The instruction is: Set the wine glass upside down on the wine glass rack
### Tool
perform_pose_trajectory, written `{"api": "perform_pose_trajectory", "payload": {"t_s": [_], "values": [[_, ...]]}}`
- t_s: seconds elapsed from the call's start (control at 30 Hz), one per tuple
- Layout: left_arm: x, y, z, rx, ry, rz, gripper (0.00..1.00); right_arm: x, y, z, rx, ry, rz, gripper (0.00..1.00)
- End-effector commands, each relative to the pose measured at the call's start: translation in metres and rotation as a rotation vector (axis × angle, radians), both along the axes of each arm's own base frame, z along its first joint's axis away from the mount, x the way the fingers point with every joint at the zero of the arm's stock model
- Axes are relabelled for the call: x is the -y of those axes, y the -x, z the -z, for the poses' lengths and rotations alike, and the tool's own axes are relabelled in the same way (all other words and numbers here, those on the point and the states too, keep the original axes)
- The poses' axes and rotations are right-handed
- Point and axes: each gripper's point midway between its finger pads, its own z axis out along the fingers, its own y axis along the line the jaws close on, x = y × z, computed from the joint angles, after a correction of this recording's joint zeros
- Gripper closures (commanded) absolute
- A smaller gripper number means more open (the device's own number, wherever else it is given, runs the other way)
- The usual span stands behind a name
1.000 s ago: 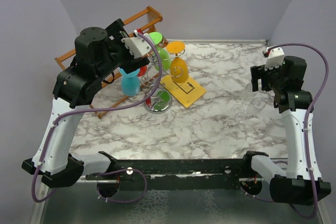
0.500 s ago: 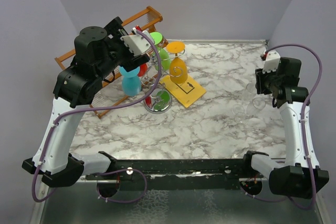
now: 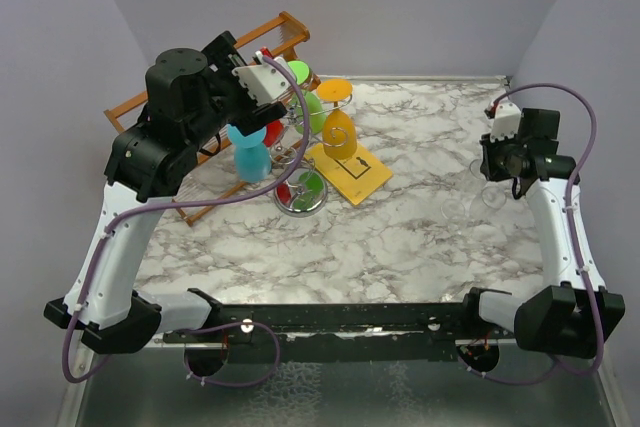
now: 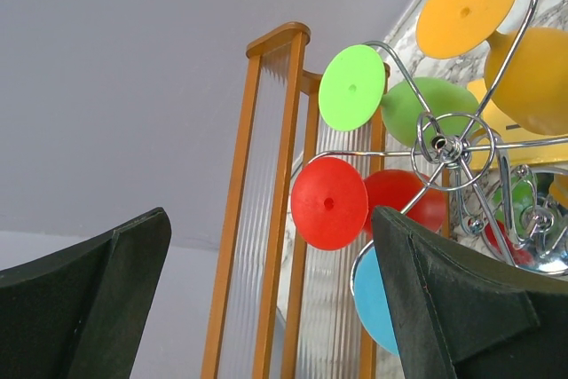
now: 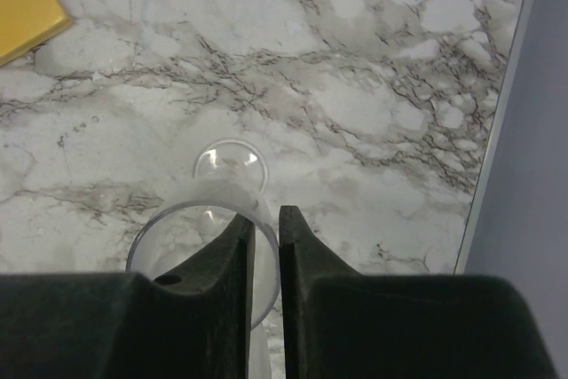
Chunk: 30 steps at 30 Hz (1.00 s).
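Right wrist view first: the right jaws are pressed almost together, with the near wall of the clear wine glass caught in the thin gap between them, so that reads as a pinch on the rim. The glass is upright, mouth up, and its round foot shows through the bowl, flat on the marble surface. A corner of a yellow card peeks in at the far left of that shot.

Over to the left wrist: the left jaws are spread wide with nothing between them, looking across and slightly down at the wine glass rack. Its curled wire arms already carry coloured glasses upside down: green, red, orange and blue. A wooden rack stands just behind.

From overhead, the glass sits near the right edge of the surface, while the wire rack stands well apart, towards the far left corner.

So, as I judge it, this is early going: the grip looks made, but the lift, the carry across, the flip and the hang are all left to do.

Only the right wrist shows the pinch on the rim; overhead, the clear glass is barely a glint. Only the left wrist shows the rack's hub and loops up close. Only the top view shows how far apart glass and rack are.
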Motion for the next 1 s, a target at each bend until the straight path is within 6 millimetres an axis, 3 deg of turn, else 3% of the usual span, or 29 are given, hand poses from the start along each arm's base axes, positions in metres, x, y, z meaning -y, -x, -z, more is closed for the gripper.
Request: {"api": "perform_pose_trajectory", "payload": {"t_s": [0.0, 0.07, 0.27, 0.5, 0.77, 0.97], "values": [[-0.002, 0.0, -0.016, 0.042, 0.033, -0.021, 0.01, -0.014, -0.008, -0.003, 0.004, -0.055, -0.082, 0.93], [-0.002, -0.001, -0.017, 0.044, 0.038, -0.025, 0.01, -0.02, -0.016, -0.011, 0.028, -0.079, -0.113, 0.99], [-0.002, -0.004, -0.018, 0.046, 0.078, -0.046, 0.01, -0.041, -0.041, -0.046, 0.122, -0.161, -0.218, 0.99], [0.002, -0.013, -0.016, 0.026, 0.18, -0.086, 0.01, -0.067, -0.058, -0.108, 0.272, -0.257, -0.337, 0.99], [0.026, -0.012, -0.025, -0.01, 0.319, -0.004, 0.01, -0.081, -0.055, -0.171, 0.444, -0.294, -0.389, 0.99], [0.06, -0.005, -0.027, -0.121, 0.493, 0.114, 0.07, -0.097, -0.046, -0.222, 0.581, -0.363, -0.446, 0.99]]}}
